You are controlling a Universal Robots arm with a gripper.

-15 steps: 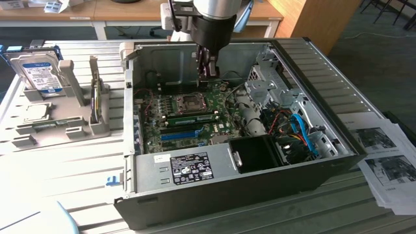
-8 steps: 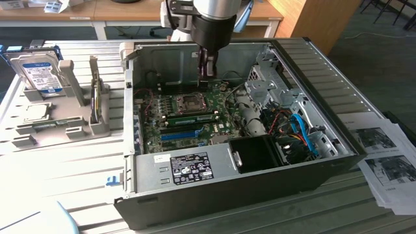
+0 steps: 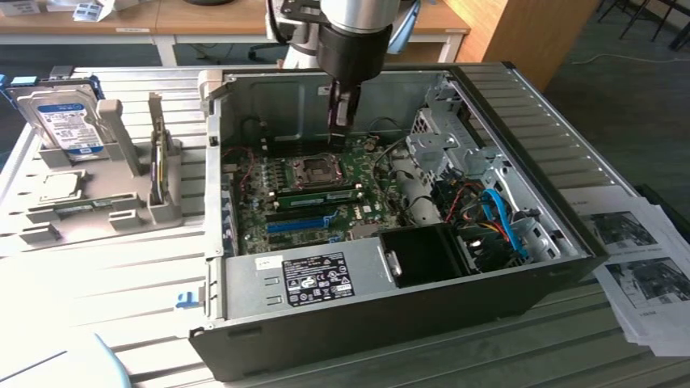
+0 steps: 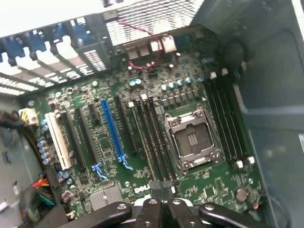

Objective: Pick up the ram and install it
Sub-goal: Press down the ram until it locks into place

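The end effector hangs inside the open computer case, its two dark fingers pressed together with nothing between them, tips just above the motherboard at about 12 o'clock from the CPU socket. In the wrist view the end effector shows the same narrow, closed stance, its fingertips touching each other directly over the black memory slots that run beside the square CPU socket. The ram, a thin green stick, lies seated across the motherboard at roughly 6 o'clock from the socket in the exterior view, apart from the fingers. A long blue slot sits just past it toward 6 o'clock, and the same blue slot shows in the wrist view among the black expansion slots. At 9 o'clock from the case, on the desk, a grey parts holder carries an upright hard drive with a blue-white label and a CPU chip lying flat. Printed sheets lie on the desk at 3 o'clock from the case. Blue cables curl in the case's corner near a black fan shroud.
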